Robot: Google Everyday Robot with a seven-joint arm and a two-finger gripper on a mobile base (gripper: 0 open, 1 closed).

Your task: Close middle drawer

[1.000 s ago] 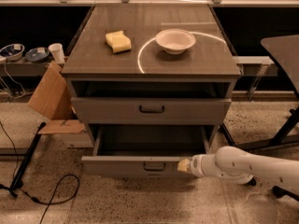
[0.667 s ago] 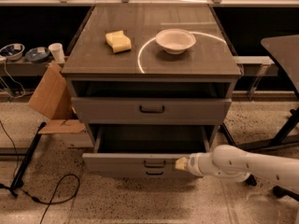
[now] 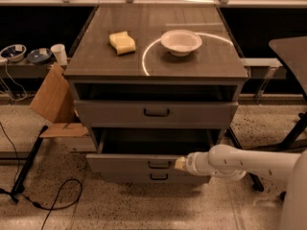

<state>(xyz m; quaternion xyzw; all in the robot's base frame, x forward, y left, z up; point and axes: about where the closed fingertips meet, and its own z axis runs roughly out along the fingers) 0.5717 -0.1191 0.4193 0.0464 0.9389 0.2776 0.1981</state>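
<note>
The middle drawer [image 3: 129, 163] of the grey cabinet is pulled out part way, and its dark inside shows above its low front panel. The small dark bar handle [image 3: 159, 164] sits at the panel's centre. My gripper [image 3: 180, 164] comes in from the right on a white arm [image 3: 240, 163]. Its tip rests against the drawer front, just right of the handle.
The top drawer [image 3: 156, 113] stands slightly out, and the lowest drawer [image 3: 158, 177] sits under the middle one. A white bowl [image 3: 181, 41] and a yellow sponge [image 3: 122, 42] lie on the cabinet top. Cardboard [image 3: 53, 102], cables and a stand leg are on the floor at left. A table leg [image 3: 292, 133] is at right.
The gripper has moved left and toward the cabinet along the drawer front. The middle drawer has slid a little way inward.
</note>
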